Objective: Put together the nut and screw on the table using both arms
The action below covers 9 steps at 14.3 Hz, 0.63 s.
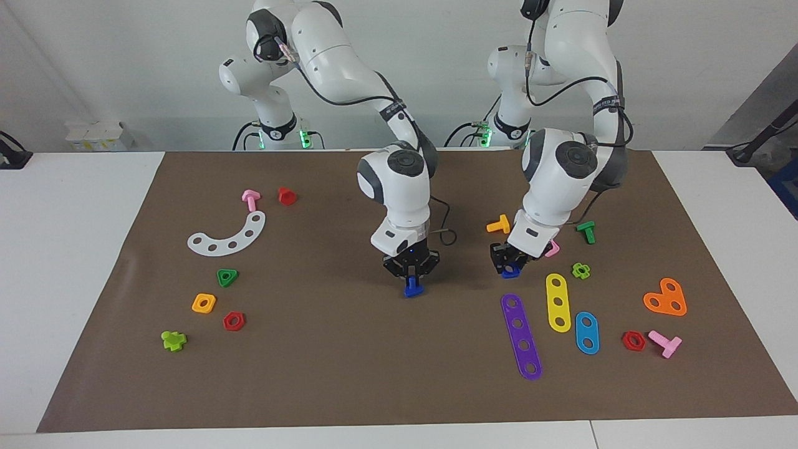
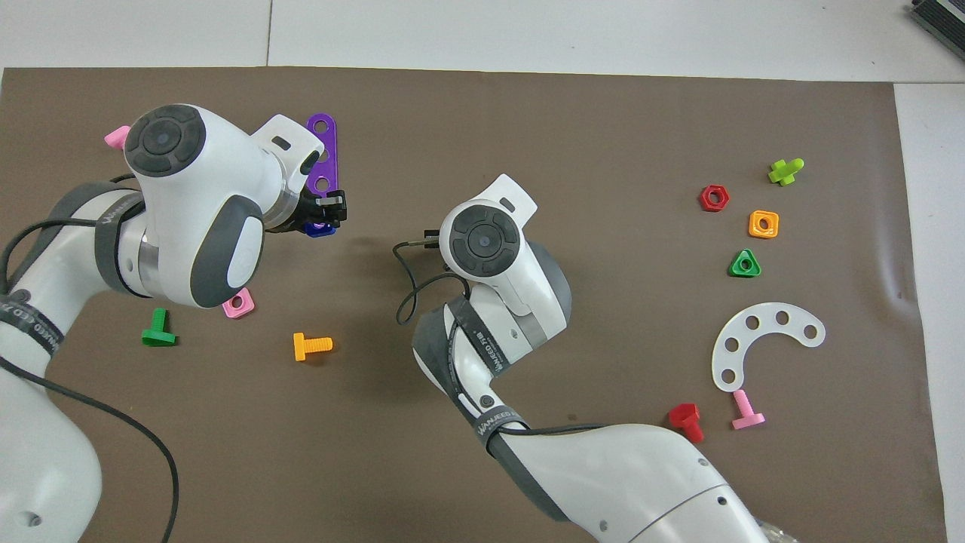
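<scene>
The right hand (image 1: 411, 272) clasps the small dark-blue plastic triangular-headed screw (image 1: 413, 288); the left hand (image 1: 508, 265) clasps the dark-blue square plastic nut (image 1: 510, 272).

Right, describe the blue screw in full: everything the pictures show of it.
The screw is a small dark-blue plastic-looking bolt, held in the right gripper over the middle of the brown paper sheet. It hangs below the fingertips with its wider end lowest, and seems just above the sheet rather than resting on it. Only the gripper touches it. The overhead view hides it under the right arm's wrist.
</scene>
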Tool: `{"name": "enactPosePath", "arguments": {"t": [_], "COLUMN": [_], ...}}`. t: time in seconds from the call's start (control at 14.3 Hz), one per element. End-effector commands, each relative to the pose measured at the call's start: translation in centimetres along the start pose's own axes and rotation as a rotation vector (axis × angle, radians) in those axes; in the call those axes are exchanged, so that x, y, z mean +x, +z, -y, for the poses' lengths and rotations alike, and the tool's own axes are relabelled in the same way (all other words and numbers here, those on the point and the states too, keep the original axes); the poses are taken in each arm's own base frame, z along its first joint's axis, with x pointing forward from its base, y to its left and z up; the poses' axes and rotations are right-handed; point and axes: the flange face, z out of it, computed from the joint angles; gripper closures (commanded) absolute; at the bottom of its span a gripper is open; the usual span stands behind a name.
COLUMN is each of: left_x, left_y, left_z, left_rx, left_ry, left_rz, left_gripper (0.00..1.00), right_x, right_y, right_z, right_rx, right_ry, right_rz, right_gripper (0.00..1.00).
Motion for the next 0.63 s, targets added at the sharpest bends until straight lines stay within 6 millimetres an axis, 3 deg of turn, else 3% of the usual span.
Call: {"name": "enactPosePath", "arguments": {"t": [0.0, 0.07, 0.14, 0.42, 0.56], "left_x": [0.4, 0.6, 0.6, 0.2, 0.2], "left_y": [-0.1, -0.4, -0.5, -0.7, -0.1], "left_z": [-2.2, -2.5, -3.0, -5.1, -6.9], "left_rx": [-0.019, -0.024, -0.028, -0.05, -0.055], "left_ry": [-0.043, -0.047, -0.059, -0.079, -0.091], "left_rz": [0.005, 0.001, -0.003, -0.003, 0.0], "left_gripper": [1.0, 1.0, 1.0, 1.0, 1.0], "right_x": [0.0, -0.3, -0.6, -0.4, 0.6], "right_y": [-0.1, 0.6, 0.9, 0.0, -2.5], "right_z": [0.4, 0.0, -0.2, -0.3, -1.5], "right_rx": [0.021, 0.014, 0.009, 0.009, 0.013], "right_ry": [0.028, 0.032, 0.03, 0.031, 0.044], "right_rz": [0.003, 0.009, 0.014, 0.02, 0.023], "right_gripper": [1.0, 0.65, 0.01, 0.0, 0.0]}}
